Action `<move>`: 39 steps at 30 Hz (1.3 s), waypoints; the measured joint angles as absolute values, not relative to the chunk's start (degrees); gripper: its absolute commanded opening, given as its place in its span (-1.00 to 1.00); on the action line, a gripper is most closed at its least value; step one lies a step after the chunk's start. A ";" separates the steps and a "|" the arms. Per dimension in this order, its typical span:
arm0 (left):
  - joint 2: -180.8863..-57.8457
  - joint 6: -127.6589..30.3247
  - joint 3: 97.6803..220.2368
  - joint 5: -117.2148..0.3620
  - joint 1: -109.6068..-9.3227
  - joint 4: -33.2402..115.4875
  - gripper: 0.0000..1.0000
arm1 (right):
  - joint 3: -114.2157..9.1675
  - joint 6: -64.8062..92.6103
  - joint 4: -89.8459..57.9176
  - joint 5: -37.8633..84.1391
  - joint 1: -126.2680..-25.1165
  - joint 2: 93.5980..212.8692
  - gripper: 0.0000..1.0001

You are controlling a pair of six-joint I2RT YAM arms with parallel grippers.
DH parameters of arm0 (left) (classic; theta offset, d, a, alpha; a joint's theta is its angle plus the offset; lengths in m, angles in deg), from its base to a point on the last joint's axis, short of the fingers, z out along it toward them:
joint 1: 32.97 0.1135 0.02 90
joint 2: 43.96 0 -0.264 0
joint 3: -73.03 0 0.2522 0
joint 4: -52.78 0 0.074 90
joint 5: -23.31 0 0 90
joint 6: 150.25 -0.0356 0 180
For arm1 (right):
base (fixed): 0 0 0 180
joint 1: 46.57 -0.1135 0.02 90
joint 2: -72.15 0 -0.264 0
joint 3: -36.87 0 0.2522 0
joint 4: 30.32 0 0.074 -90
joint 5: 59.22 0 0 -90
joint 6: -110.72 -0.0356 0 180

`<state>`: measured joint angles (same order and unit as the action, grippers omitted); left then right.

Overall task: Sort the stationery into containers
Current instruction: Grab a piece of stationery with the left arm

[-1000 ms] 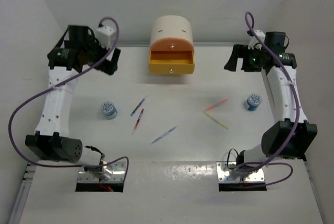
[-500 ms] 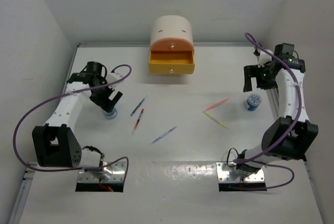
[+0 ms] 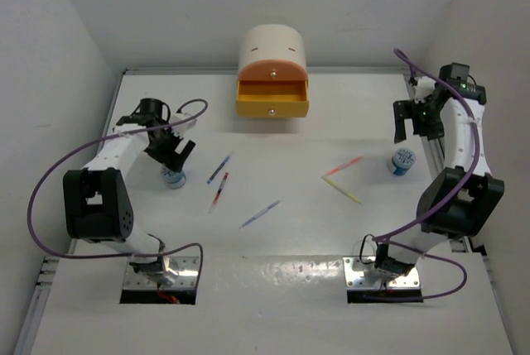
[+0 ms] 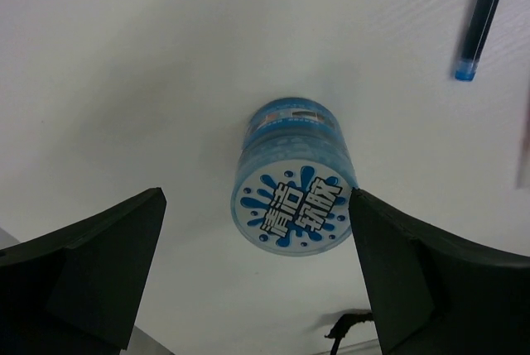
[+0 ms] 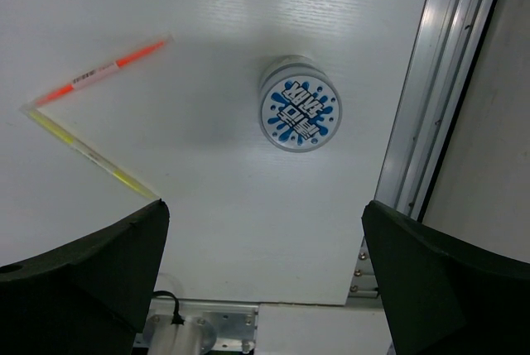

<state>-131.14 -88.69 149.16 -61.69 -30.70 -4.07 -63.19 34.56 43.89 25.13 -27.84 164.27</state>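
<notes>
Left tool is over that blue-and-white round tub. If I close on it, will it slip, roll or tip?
The tub stands on a flat end, short and wide, so tipping seems unlikely. Its curved side might slip in the open left tool; knocked over, it would probably roll.

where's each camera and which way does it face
Top external: above, behind the arms, looking down on both arms, white table and cream arch-topped drawer box.
Left wrist: looks down at a round blue-white tub framed by its open fingers.
Right wrist: looks down past open fingers at a second tub.
Shared: top view shows both tubs.
</notes>
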 measured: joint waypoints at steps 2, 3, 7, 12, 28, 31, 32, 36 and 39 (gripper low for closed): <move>-131.64 -88.98 149.42 -60.53 -30.31 -3.70 1.00 | -63.19 34.58 43.95 25.35 -27.50 164.44 0.98; -131.66 -89.17 149.42 -60.19 -30.13 -3.52 0.99 | -63.19 34.67 43.95 25.48 -27.30 164.49 0.98; -132.25 -89.70 149.68 -58.61 -29.44 -3.63 0.82 | -64.11 35.46 44.54 26.13 -26.66 165.43 0.98; -132.25 -90.14 149.68 -56.82 -28.60 -4.27 0.85 | -66.62 36.44 45.92 26.16 -26.01 167.88 0.98; -131.07 -91.56 149.09 -53.34 -27.62 -8.33 0.74 | -66.71 37.23 48.17 25.68 -25.72 168.51 0.98; -131.16 -91.56 148.02 -53.82 -27.62 -7.66 0.69 | -66.71 37.23 48.21 25.70 -25.70 168.51 0.98; -131.25 -91.53 147.87 -53.91 -27.64 -7.57 0.66 | -66.69 37.25 48.24 25.70 -25.70 168.51 0.98; -132.14 -91.51 147.63 -53.87 -27.64 -6.78 0.45 | -66.60 37.25 48.28 25.76 -25.68 168.51 0.98; -132.80 -91.58 147.67 -53.58 -27.64 -6.61 0.33 | -66.25 37.25 48.28 25.89 -25.68 168.51 0.97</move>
